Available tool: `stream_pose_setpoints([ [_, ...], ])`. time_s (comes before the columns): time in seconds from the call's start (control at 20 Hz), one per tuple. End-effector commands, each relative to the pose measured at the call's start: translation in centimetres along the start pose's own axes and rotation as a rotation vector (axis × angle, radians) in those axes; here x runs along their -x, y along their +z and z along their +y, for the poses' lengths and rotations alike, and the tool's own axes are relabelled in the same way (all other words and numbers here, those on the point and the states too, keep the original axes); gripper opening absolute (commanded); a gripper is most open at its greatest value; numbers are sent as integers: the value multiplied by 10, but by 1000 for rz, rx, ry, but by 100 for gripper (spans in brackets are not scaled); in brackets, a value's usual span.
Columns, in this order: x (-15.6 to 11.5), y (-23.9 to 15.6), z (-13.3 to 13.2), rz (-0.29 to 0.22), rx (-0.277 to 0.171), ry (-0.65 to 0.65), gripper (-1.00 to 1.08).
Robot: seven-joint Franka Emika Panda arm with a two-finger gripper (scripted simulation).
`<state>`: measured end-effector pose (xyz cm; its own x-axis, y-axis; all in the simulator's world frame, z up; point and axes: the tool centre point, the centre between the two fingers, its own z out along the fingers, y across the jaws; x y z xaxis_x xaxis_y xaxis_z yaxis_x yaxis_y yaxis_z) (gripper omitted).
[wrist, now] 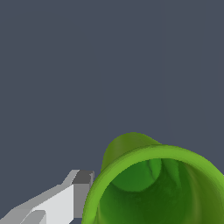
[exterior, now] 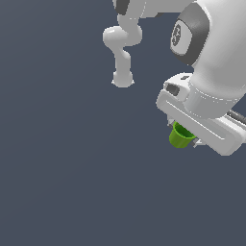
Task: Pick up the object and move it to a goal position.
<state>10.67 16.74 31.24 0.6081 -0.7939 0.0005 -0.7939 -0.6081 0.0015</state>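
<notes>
The small bright green cup sits right under the white hand of my gripper, between its fingertips, at the exterior view's right. The gripper is shut on the cup. In the wrist view the cup fills the near corner with its hollow mouth facing the camera, slightly tilted. One grey-tipped white finger presses against the outside of its rim; the other finger is hidden behind the cup. No shadow shows, so I cannot tell how high the cup is above the ground.
The arm's white links and base rise at the back of the exterior view. All around is plain dark grey-blue ground. No goal marker shows.
</notes>
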Motion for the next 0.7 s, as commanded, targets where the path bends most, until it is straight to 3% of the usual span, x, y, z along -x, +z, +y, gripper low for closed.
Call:
stream_pose_setpoints([
  [0.0,2,-10,-6,0,-1,0,-100],
  [0.65,8,-33,-24,0,-1,0,-100],
])
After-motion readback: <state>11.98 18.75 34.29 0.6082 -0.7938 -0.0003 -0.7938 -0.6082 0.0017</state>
